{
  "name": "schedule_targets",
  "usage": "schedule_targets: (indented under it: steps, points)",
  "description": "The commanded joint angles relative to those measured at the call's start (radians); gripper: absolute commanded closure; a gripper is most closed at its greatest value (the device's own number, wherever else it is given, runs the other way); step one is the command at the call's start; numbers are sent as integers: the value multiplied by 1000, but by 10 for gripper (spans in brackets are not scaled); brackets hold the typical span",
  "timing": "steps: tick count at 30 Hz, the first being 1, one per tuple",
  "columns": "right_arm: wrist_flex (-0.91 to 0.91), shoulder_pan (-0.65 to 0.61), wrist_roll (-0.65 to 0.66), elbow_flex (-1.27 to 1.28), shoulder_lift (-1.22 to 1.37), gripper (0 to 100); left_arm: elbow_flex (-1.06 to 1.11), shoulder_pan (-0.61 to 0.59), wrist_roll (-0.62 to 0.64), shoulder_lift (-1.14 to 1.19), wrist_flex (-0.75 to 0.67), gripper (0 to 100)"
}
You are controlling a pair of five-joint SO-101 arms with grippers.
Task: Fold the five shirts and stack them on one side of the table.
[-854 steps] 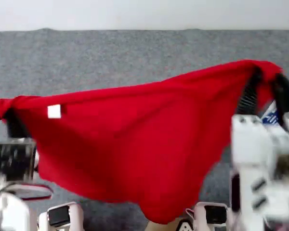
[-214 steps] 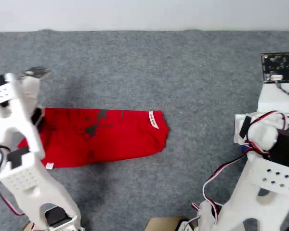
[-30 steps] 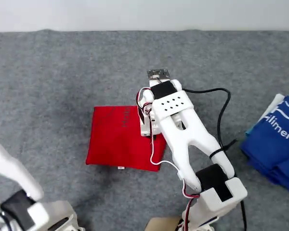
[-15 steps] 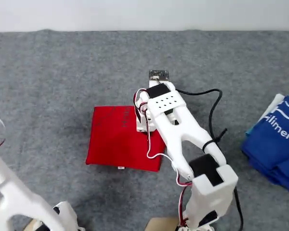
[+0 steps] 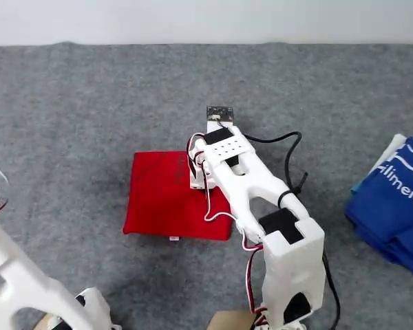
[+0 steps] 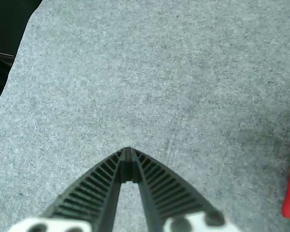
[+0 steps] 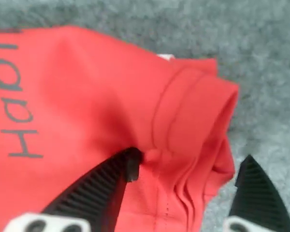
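1. A grey, felt-like surface [image 5: 82, 89] runs out to a pale wall [image 5: 193, 20] along the 12 o'clock edge of the high view.
2. The red shirt [image 5: 162, 199], folded into a compact rectangle, lies flat just toward 9 o'clock from the middle of the surface. A small white tag [image 5: 172, 239] peeps from its 6 o'clock edge.
3. The right arm [image 5: 261, 206] stretches up from the 6 o'clock edge, its wrist poised over the shirt's 3 o'clock side.
4. The right pincer [image 7: 191, 166] stands with its fingers wide apart, astride the shirt's layered edge. One ribbed finger [image 7: 111, 179] rests on the red cloth near dark lettering [image 7: 14, 101], and the other finger [image 7: 251, 188] sits over the grey just past the fold.
5. The left pincer [image 6: 129, 154] has its tips pressed together on nothing, above bare grey.
6. The left arm [image 5: 14, 282] stands at the 7 o'clock corner, well apart from the shirt.
7. A pile of folded blue shirts [image 5: 392, 213] sits at the 3 o'clock edge, well apart from the red one.
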Motion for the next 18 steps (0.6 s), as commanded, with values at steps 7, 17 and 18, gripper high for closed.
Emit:
schedule_targets:
  steps: [7,17,18]
  points:
    - [-65,19,-11,-77,7,972,82,-5,-8,-21,-6,998]
    - [-120,245,377,-227,25,989,101,-5,-8,-21,-32,998]
    - [-145,265,453,-247,36,989,101,-5,-8,-23,-32,998]
